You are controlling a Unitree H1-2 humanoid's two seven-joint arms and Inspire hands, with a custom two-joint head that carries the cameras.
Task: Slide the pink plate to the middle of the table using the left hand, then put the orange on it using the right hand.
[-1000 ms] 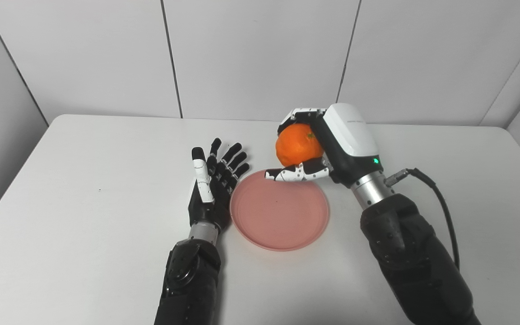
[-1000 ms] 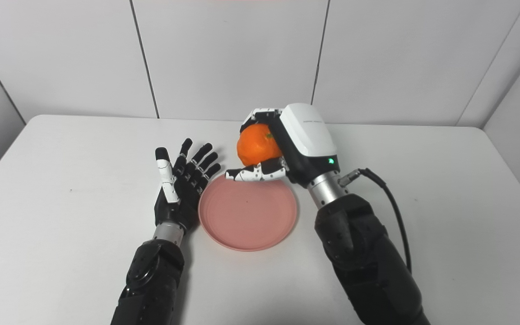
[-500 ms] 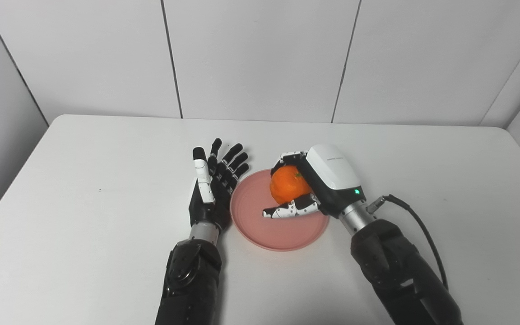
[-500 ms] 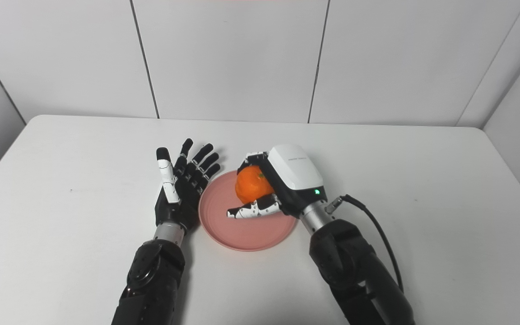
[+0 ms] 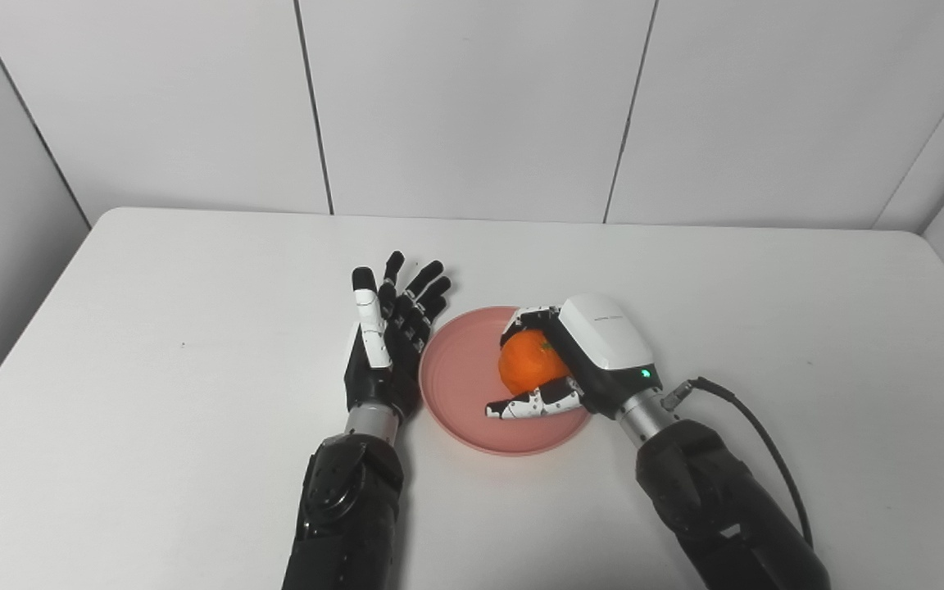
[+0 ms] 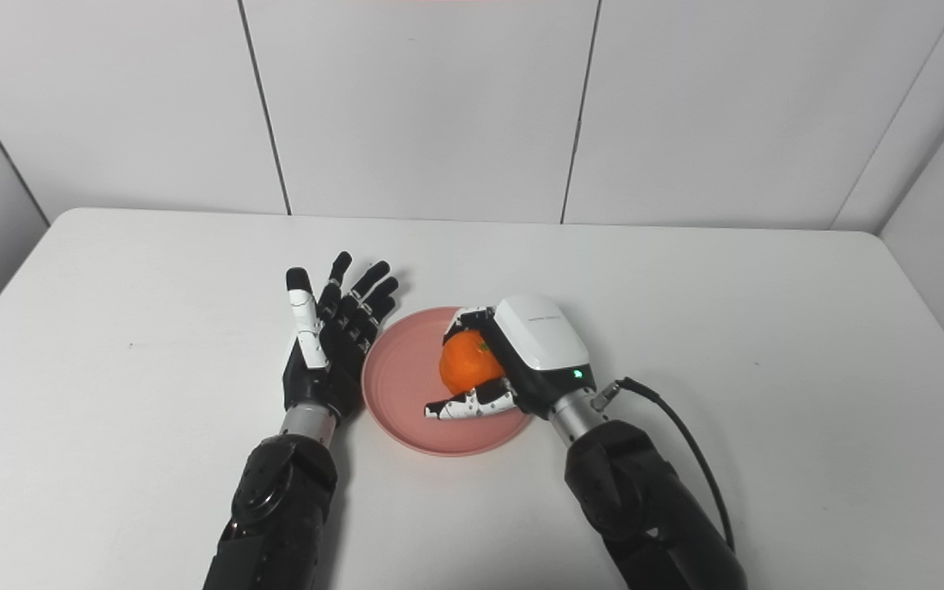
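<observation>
White table (image 5: 152, 393); panelled wall (image 5: 472, 106)

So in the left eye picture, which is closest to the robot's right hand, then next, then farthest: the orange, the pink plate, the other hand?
1. The orange: inside the right hand, fingers curled around it.
2. The pink plate: right under that hand and the orange.
3. The left hand: farthest, open with fingers spread, by the plate's left rim.

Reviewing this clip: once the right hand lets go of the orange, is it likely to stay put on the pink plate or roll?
The orange is round, so it may roll a little. The pink plate looks shallow, though its raised rim would probably stop it. The right hand grips it firmly, so it seems solid, not squashy.
</observation>
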